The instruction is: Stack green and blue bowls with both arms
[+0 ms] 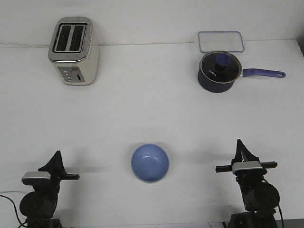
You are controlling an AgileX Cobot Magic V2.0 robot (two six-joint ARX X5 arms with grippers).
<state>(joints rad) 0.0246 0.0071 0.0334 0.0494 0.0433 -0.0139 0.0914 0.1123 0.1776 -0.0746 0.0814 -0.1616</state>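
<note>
A light periwinkle blue bowl [150, 163] sits upright on the white table [152, 109] near the front, midway between the two arms. No pale green bowl shows apart from it; a pale rim shows at the blue bowl's lower edge, but I cannot tell what it is. My left gripper [56, 156] rests at the front left, well left of the bowl. My right gripper [239, 143] is moving at the front right, well right of the bowl. Each gripper's fingers come to a single point with no gap, and both hold nothing.
A cream and silver toaster [74, 51] stands at the back left. A dark navy saucepan [218, 72] with a lid stands at the back right, its handle pointing right. A clear rectangular container [221, 41] lies behind it.
</note>
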